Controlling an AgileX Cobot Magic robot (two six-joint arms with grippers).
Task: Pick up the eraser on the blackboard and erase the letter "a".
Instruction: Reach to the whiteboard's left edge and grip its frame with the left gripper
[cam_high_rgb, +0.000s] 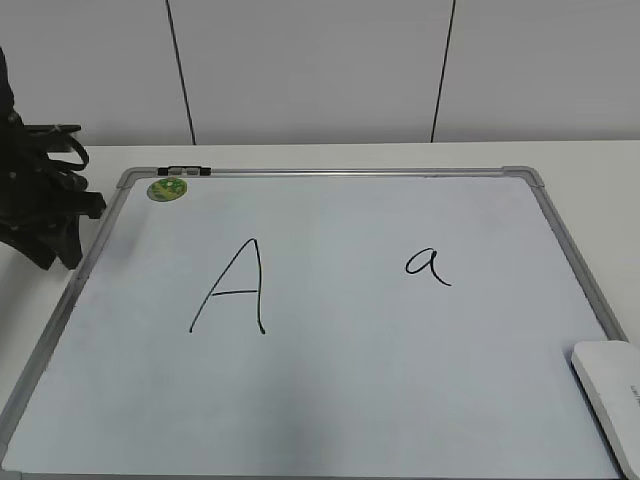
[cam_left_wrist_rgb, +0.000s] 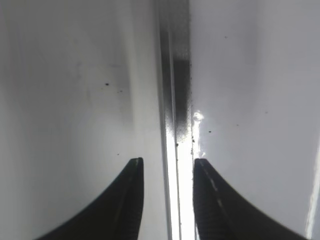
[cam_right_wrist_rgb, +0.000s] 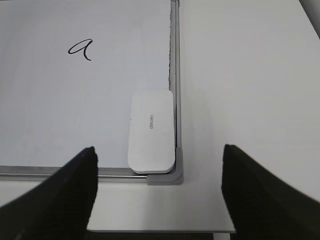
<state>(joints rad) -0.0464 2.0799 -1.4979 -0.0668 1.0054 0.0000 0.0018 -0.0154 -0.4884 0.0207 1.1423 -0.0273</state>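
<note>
The blackboard (cam_high_rgb: 320, 400) is a pale bluish-white board with a grey frame, flat on the table. The small black letter "a" (cam_high_rgb: 427, 266) is right of centre; it also shows in the right wrist view (cam_right_wrist_rgb: 81, 49). The white eraser (cam_high_rgb: 612, 392) lies flat in the board's near right corner, and shows in the right wrist view (cam_right_wrist_rgb: 151, 131). My right gripper (cam_right_wrist_rgb: 159, 172) is open wide and empty, above the table just off that corner. My left gripper (cam_left_wrist_rgb: 165, 167) is open and empty over the board's frame (cam_left_wrist_rgb: 175, 125). The left arm (cam_high_rgb: 40, 205) is moving at the board's left edge.
A large capital "A" (cam_high_rgb: 232, 288) is drawn left of centre. A round green magnet (cam_high_rgb: 167, 188) sits at the board's far left corner. White table (cam_right_wrist_rgb: 250, 100) lies right of the board. A white wall stands behind.
</note>
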